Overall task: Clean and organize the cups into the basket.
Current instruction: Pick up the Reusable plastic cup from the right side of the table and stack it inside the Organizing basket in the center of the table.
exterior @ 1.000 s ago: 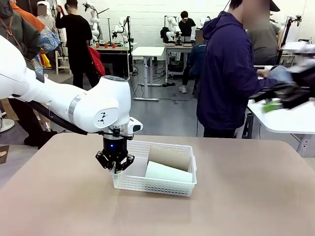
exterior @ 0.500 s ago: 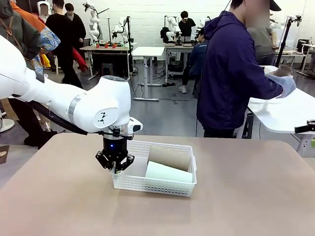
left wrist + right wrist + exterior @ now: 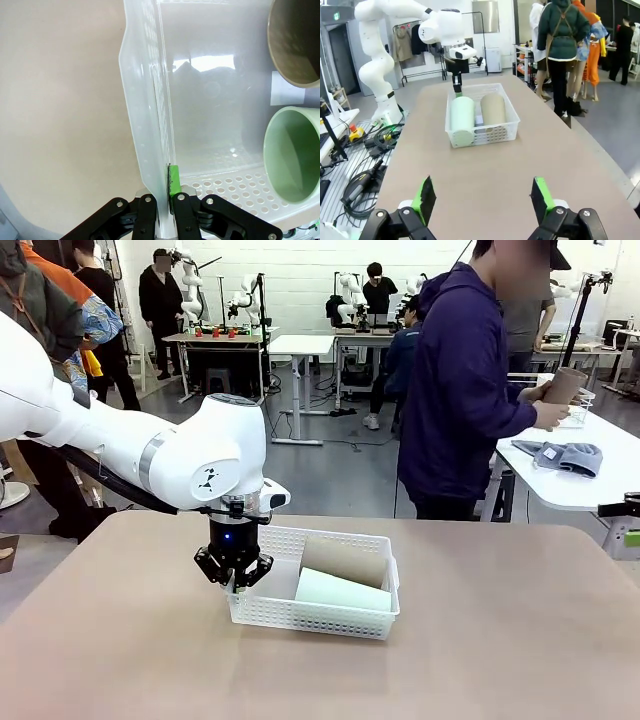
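**A:** Front view?

**B:** The left gripper (image 3: 233, 578) pinches an end wall of the basket (image 3: 330, 622). Inside, a brown cup (image 3: 345, 560) and a mint cup (image 3: 340, 590) lie side by side, lengthwise. Beyond the tan table (image 3: 480, 660), a person holds a second brown cup (image 3: 565, 385).

**A:** Left wrist?

**B:** It adds that both mouths face the pinched wall.

**A:** Right wrist?

**B:** The right gripper (image 3: 484, 195) has its jaws spread, empty, well short of the basket. A workshop lies behind.

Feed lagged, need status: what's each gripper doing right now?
Left gripper: closed, pinching the white basket by its side wall.
Right gripper: open, holding nothing.
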Robot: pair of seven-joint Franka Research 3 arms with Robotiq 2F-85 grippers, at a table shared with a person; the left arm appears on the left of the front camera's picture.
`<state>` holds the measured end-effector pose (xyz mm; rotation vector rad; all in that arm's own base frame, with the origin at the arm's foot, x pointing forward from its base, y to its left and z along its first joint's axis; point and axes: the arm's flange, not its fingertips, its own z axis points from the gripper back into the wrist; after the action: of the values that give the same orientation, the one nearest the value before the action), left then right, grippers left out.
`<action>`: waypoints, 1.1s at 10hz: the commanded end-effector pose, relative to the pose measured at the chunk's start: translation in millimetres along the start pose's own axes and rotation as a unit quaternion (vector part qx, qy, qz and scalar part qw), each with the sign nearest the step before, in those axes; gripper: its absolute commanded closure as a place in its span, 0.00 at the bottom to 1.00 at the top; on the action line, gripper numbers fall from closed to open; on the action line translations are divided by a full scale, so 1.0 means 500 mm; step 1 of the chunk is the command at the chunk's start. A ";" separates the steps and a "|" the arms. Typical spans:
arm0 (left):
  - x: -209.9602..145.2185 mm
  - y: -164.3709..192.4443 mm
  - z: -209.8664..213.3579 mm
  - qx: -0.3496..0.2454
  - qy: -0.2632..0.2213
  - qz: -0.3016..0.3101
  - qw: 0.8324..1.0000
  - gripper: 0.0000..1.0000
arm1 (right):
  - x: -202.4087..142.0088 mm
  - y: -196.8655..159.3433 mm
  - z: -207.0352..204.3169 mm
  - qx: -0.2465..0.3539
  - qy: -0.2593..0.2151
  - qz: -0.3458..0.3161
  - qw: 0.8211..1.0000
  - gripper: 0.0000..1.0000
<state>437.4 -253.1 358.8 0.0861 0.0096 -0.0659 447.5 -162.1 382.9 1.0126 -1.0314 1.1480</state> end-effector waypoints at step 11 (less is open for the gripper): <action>-0.002 -0.002 -0.004 0.008 -0.003 0.001 1.000 1.00 | -0.007 0.002 0.002 0.015 0.004 -0.006 1.000 0.00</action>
<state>437.4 -253.1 358.7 0.0861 0.0097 -0.0659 447.7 -160.9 379.7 1.0219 -1.0244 1.1473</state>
